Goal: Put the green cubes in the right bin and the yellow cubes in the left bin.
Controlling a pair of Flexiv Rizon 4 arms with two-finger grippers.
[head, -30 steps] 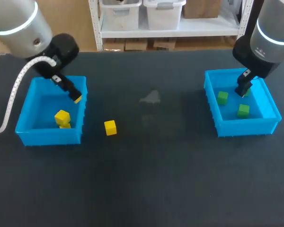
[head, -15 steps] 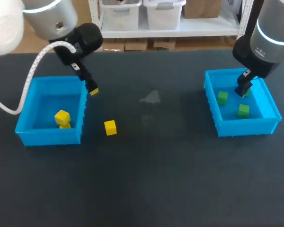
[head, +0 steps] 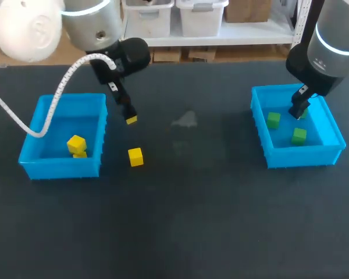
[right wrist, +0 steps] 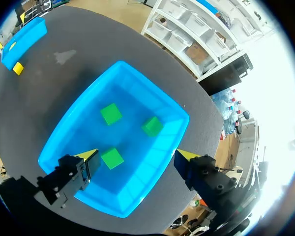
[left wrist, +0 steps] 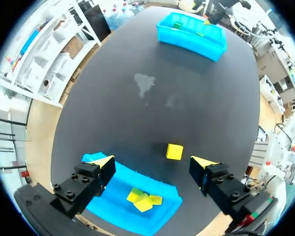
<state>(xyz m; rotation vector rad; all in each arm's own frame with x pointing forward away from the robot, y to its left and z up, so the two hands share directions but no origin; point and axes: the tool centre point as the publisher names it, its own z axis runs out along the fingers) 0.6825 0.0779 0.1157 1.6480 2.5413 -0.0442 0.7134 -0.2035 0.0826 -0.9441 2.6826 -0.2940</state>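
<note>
On the table between the two bins, one yellow cube (head: 135,157) lies loose, just beside the outer wall of the left bin (head: 58,167). It is the only cube outside a bin. The left bin holds the other yellow cubes (head: 76,143), bunched together. The right bin (head: 302,157) holds three green cubes (right wrist: 111,113) (the head view shows only two of them clearly; the right wrist view shows all three).

The left gripper (head: 130,119) hangs above the table near the loose cube and clear of the left bin. Its jaws are spread and hold nothing. In the left wrist view the loose cube sits ahead of the open fingers, a little toward one side of the gap.

The right gripper (right wrist: 136,157) hangs over the right bin, jaws spread and empty.

Step in hand, as judged: pick-up of the last yellow cube by the left arm. The green sorting appears complete.

Next move calls for:
1. Centre the gap over the cube.
2. Square the fingers to two opposite faces.
3. Descend, pinch, lift.
4. Carry over the bin wall and release.
</note>
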